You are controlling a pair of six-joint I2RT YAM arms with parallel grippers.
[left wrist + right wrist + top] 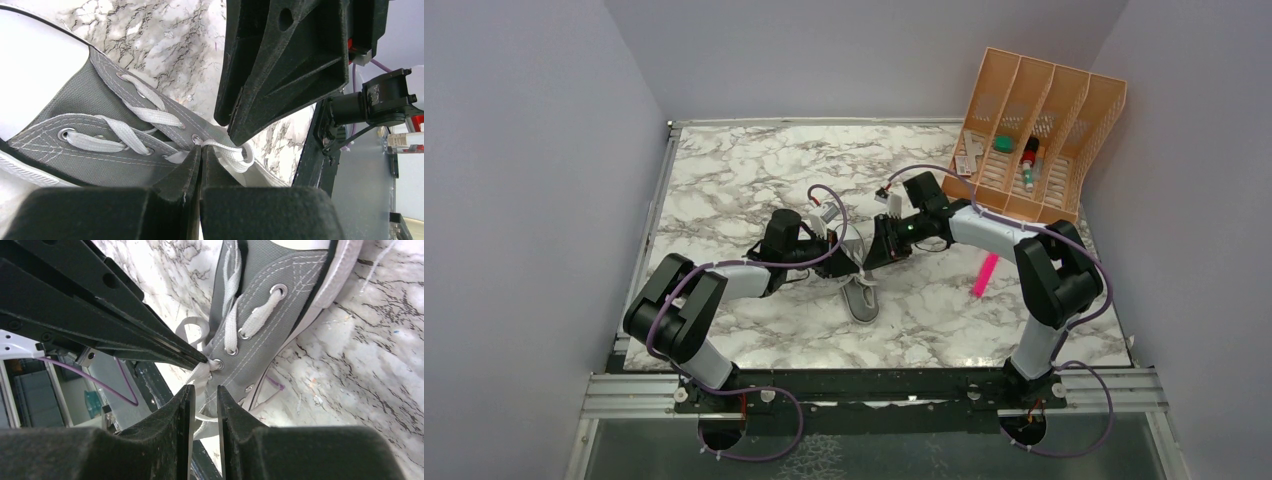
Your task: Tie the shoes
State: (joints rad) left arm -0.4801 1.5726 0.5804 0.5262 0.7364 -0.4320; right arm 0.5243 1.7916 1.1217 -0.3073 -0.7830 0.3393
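Note:
A grey canvas shoe (pixel 861 297) with white laces lies at the table's middle, between both grippers. In the left wrist view the shoe (pixel 100 145) fills the left side. My left gripper (pixel 201 150) is shut on the white lace (pixel 227 151) right at the top eyelet. The lace runs on into a small loop beside the right gripper's fingers (pixel 280 65). In the right wrist view my right gripper (pixel 204 390) stands narrowly open just below that eyelet on the shoe (pixel 280 315). The lace (pixel 200 372) crosses above its tips and a strand shows behind the gap. The left fingers (pixel 165 345) come in from the upper left.
An orange file organiser (pixel 1034 140) holding small items stands at the back right. A pink object (pixel 985 274) lies on the marble table (pixel 724 180) right of the shoe, near the right arm. Grey walls close in both sides.

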